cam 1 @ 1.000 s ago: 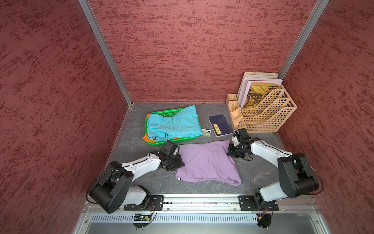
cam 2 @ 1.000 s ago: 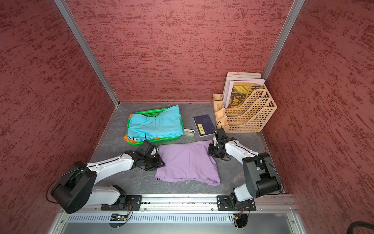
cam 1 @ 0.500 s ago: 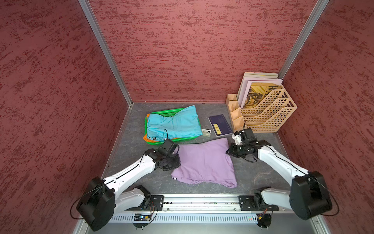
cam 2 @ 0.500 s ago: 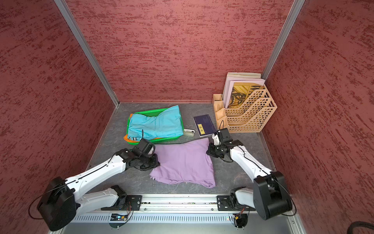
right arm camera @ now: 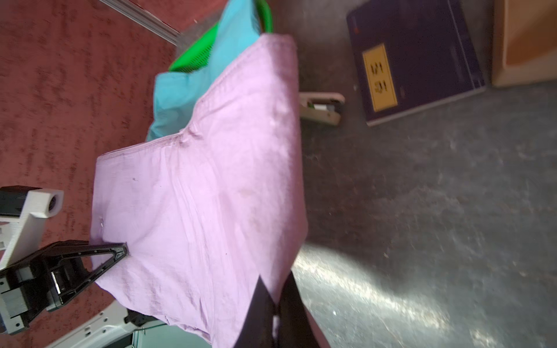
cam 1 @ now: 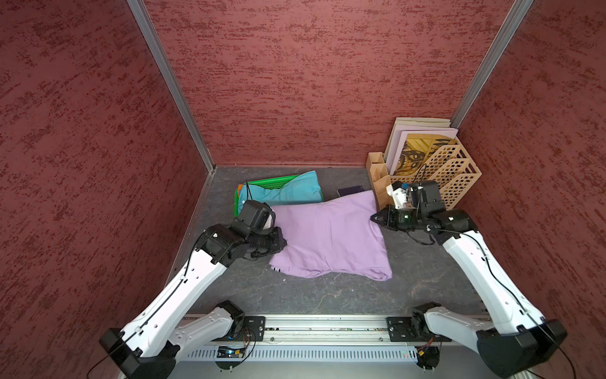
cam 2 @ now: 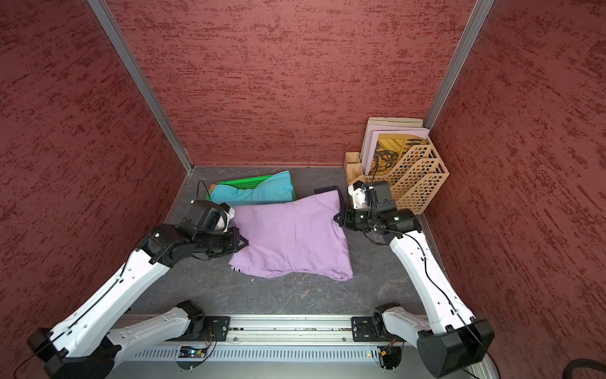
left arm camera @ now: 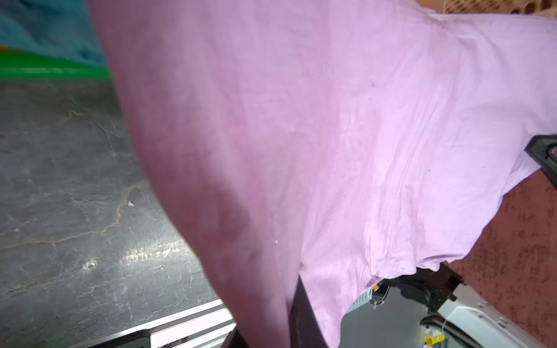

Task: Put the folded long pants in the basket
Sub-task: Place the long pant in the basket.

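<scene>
Jaws of left gripper (cam 1: 284,243) and right gripper (cam 1: 373,218) pinch tight on opposite edges of lilac pants (cam 1: 328,239), hanging between them.

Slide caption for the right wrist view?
Right claw and left claw grip opposite edges of the lilac pants, suspended near the green basket.
</scene>
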`<action>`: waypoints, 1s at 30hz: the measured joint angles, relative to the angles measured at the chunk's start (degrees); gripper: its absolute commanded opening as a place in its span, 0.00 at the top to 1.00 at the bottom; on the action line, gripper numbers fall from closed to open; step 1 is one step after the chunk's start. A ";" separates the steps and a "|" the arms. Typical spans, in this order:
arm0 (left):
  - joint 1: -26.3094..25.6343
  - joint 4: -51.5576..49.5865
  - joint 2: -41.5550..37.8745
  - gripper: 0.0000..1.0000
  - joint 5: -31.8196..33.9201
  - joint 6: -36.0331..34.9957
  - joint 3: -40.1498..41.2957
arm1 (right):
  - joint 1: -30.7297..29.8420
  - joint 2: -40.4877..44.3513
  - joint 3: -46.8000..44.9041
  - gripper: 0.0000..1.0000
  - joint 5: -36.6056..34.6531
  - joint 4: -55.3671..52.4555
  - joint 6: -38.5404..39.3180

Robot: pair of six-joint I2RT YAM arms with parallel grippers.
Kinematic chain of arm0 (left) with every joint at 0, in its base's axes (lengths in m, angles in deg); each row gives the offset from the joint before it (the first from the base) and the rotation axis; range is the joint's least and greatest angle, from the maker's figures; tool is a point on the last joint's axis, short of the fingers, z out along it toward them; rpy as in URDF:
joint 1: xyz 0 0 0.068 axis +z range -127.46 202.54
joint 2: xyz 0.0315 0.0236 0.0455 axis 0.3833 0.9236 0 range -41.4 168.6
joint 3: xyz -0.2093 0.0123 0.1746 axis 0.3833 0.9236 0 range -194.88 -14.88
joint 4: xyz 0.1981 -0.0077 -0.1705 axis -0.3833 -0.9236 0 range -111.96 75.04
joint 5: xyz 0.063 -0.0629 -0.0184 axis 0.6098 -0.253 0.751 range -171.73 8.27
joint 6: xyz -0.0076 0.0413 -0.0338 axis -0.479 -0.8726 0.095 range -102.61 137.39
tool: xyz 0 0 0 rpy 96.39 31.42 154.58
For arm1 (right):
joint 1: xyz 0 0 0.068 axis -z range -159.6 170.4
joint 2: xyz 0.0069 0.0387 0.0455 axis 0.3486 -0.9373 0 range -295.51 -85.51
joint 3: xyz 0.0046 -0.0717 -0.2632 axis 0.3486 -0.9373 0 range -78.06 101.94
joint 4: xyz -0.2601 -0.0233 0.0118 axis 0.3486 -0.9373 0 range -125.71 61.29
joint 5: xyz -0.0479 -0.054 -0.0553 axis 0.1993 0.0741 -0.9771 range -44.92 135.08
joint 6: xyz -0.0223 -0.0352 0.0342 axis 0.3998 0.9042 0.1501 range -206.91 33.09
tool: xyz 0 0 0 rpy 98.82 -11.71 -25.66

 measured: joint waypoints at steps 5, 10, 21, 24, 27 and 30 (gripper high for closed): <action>13.60 -1.53 8.46 1.00 -2.43 -6.01 -11.34 | -0.44 -14.08 15.30 1.00 2.54 2.36 -2.25; 23.17 -2.12 17.59 1.00 -5.68 -10.49 -19.80 | -3.21 -31.36 30.99 1.00 3.30 4.17 -5.14; 38.01 -2.29 28.83 1.00 -12.09 -14.43 -21.86 | -10.03 -57.75 60.61 1.00 3.21 0.68 -9.07; 40.06 -2.05 30.80 1.00 -13.94 -15.15 -21.33 | -10.36 -59.34 60.92 1.00 3.19 0.57 -9.99; 41.57 -1.75 32.22 1.00 -15.65 -15.32 -20.83 | -10.19 -61.09 61.70 1.00 3.04 0.68 -10.56; 42.60 -0.81 33.92 1.00 -16.74 -15.30 -20.44 | -10.14 -64.32 64.76 1.00 2.84 0.55 -10.60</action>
